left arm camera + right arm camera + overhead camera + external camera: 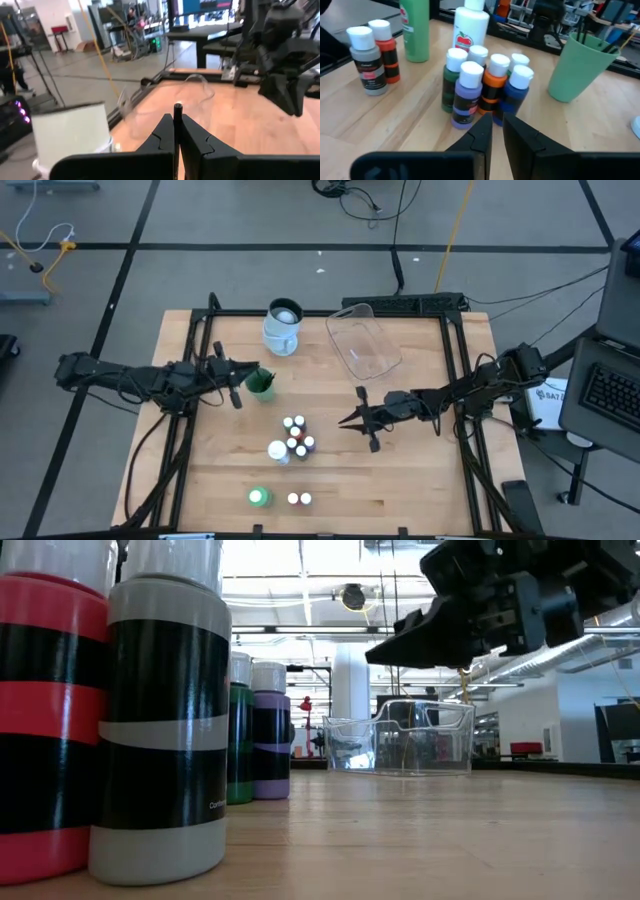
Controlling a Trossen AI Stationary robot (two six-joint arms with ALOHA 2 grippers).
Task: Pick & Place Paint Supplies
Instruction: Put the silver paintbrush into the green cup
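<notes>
Two grippers busy: left gripper clamps a thin brush beside the green cup; right gripper, jaws slightly apart and empty, faces the paint bottle cluster. Next: likely advance and pinch the nearest bottle, then tray.
</notes>
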